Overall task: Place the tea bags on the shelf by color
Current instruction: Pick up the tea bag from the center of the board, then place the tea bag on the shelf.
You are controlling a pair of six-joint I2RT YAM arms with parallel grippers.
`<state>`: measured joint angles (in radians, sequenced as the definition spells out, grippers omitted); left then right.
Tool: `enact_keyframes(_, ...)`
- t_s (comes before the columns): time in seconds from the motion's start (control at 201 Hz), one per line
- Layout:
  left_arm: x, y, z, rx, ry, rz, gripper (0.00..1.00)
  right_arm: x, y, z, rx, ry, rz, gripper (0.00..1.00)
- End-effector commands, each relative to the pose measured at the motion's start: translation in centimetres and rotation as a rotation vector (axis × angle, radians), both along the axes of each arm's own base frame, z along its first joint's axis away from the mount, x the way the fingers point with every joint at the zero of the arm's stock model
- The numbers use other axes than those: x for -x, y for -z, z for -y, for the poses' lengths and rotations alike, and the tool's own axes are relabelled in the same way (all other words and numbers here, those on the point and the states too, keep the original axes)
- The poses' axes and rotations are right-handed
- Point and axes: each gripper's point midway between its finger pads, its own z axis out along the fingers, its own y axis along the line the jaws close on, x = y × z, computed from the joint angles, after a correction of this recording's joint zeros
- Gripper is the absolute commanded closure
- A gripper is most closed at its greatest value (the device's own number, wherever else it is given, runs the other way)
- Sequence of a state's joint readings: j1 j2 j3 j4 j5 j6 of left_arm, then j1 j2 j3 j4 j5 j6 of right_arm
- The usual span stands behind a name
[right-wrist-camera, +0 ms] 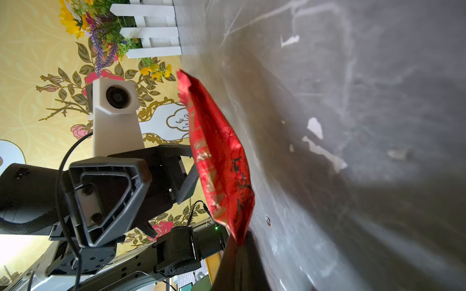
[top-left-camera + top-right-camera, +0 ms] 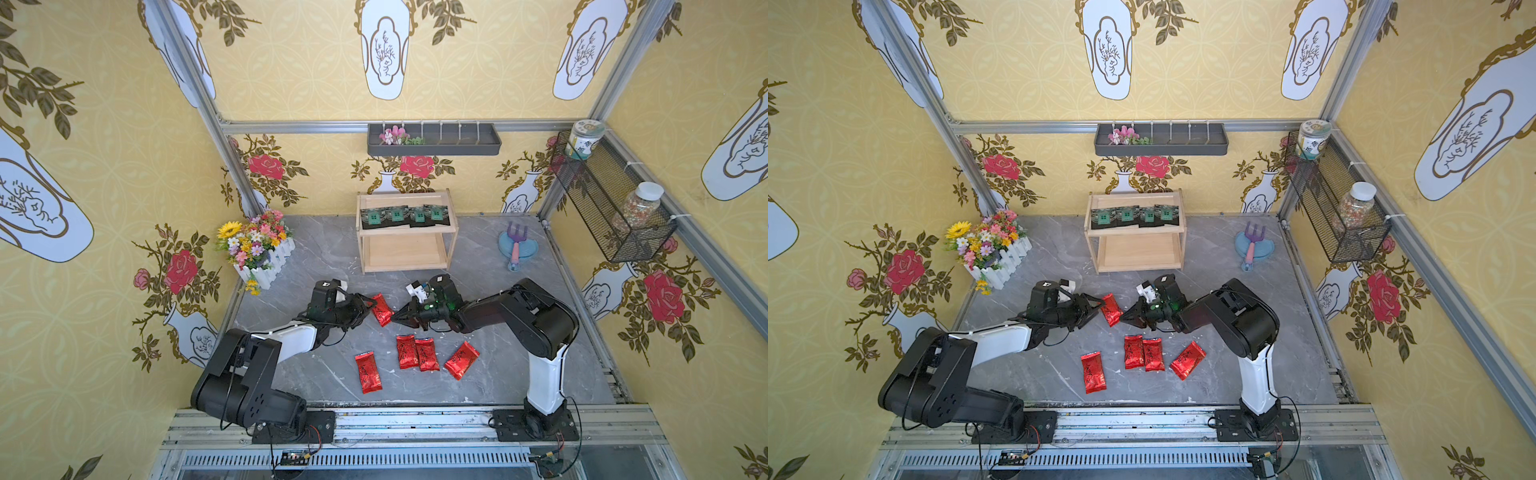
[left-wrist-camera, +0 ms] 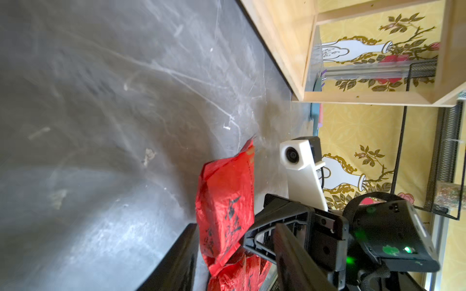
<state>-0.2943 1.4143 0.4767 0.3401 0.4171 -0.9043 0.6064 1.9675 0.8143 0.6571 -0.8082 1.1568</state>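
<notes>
Mid-table [image 2: 328,257], the right pincer [image 2: 395,317] is clamped tight on a corner of a red tea bag [image 2: 382,309], held on edge. The left pincer [image 2: 369,309] stands half open around its other side. Four more red bags [image 2: 407,351] lie nearer the front edge; black tea bags [image 2: 395,215] sit on the shelf [image 2: 405,268] top tier

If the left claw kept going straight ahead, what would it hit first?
The red tea bag at the left gripper tips, pinched by the right gripper just beyond; they may already touch.
</notes>
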Motion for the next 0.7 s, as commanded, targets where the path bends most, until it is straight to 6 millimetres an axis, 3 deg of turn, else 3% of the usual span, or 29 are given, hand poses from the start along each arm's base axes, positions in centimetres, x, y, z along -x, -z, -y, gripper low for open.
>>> enact_keyframes(0.0,-0.2,-0.4,-1.2,-0.043,-0.018,0.013,0.46,-1.5,-1.4,-0.2,-0.031,0.065,0.054,1.0)
enact_keyframes(0.159,-1.3,-2.1,-2.3,-0.054,-0.063,0.058,0.46,-4.5,-3.0,-0.8,-0.084,0.198,0.1,1.0)
enact_keyframes(0.393,-2.5,-4.4,-2.7,-0.032,-0.082,0.114,0.45,-10.0,-3.7,-1.1,-0.069,0.411,0.172,1.0)
enact_keyframes(0.697,-3.3,-6.0,-2.3,0.018,-0.077,0.155,0.43,-14.9,-2.4,-3.1,-0.017,0.465,0.183,1.0)
